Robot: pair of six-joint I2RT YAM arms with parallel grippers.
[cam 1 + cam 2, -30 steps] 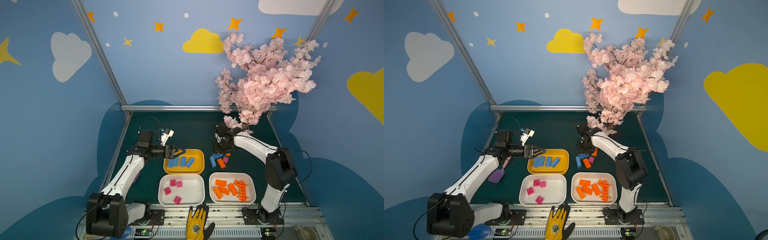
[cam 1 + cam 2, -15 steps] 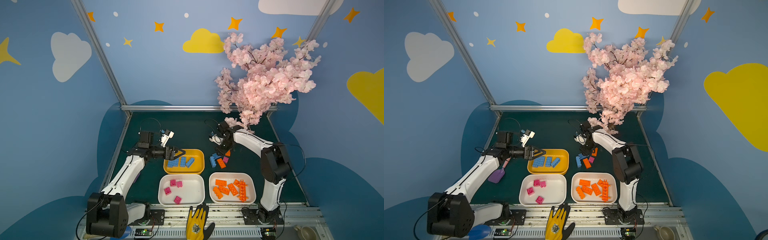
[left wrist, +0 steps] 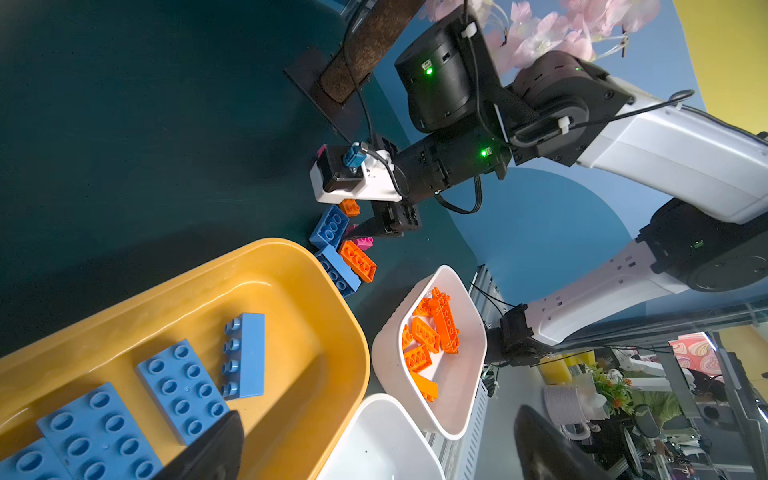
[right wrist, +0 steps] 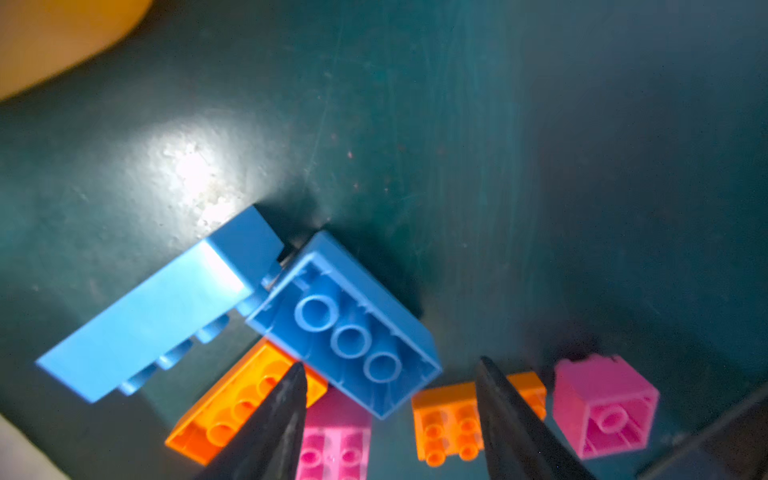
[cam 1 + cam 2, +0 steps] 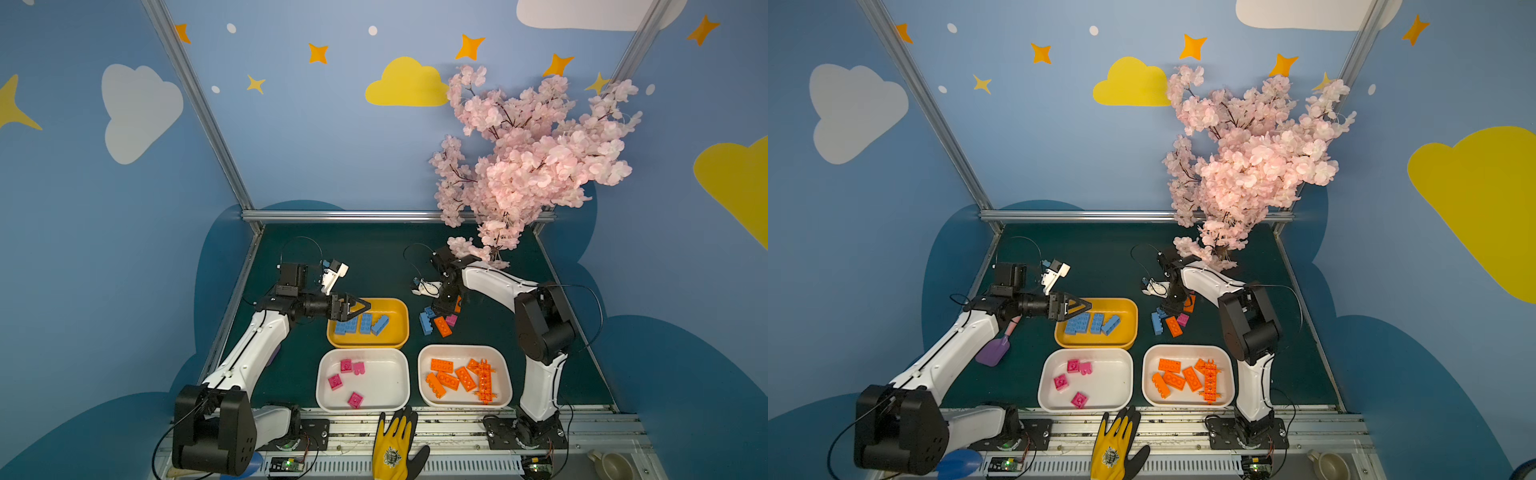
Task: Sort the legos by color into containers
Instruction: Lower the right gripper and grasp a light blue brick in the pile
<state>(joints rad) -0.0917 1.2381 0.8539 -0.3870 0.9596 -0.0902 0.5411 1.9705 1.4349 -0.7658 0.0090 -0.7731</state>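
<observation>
Above the unsorted legos beside the yellow tray, the right gripper has spread its empty jaws wider, ready for another pick; the left gripper waits fully open.

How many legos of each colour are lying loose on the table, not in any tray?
Blue legos: 2
Orange legos: 2
Pink legos: 2
Total: 6
</observation>
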